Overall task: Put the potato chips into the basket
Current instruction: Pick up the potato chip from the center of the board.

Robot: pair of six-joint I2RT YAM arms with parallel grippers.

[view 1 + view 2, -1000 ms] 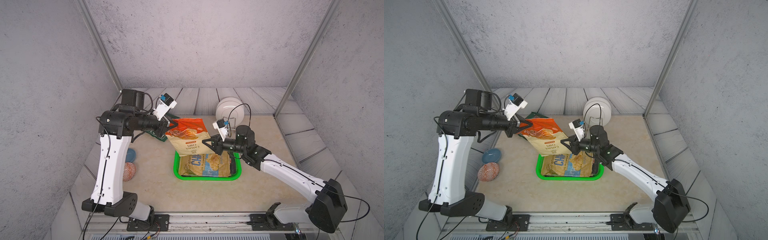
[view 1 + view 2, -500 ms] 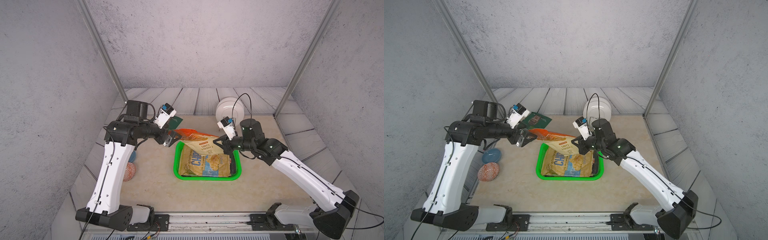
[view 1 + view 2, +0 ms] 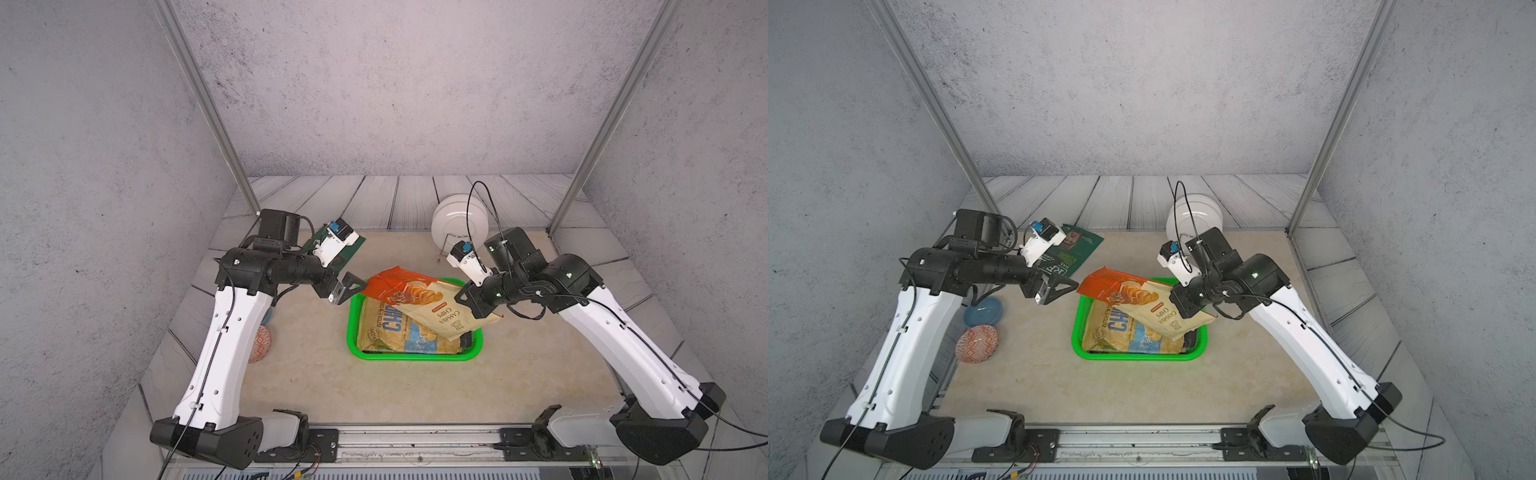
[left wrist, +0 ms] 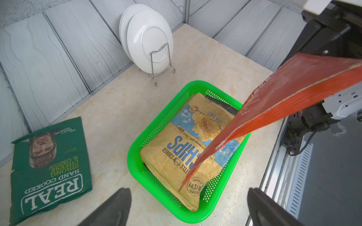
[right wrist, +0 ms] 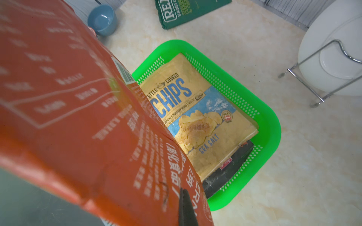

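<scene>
My right gripper [image 3: 462, 297] is shut on the pale end of an orange-red cassava chips bag [image 3: 419, 301], which slants over the green basket [image 3: 353, 353]; its finger [image 5: 185, 205] presses the bag [image 5: 78, 117]. My left gripper [image 3: 347, 286] stands open just left of the bag's red end [image 4: 284, 94], with nothing between its fingers [image 4: 121, 197]. In the basket [image 4: 137, 148] a yellow "CHIPS" bag [image 5: 195, 109] lies on a black bag [image 5: 231, 170]. A dark green "REAL" bag [image 3: 1075, 249] lies flat on the table at the back left.
White plates [image 3: 459, 222] stand in a wire rack behind the basket. A blue bowl [image 3: 984, 311] and a patterned orange bowl [image 3: 977, 343] sit at the table's left edge, beside the left arm.
My left gripper has opened and let go of the bag's red end. The orange-red bag has come down over the basket, still held by the right gripper.
</scene>
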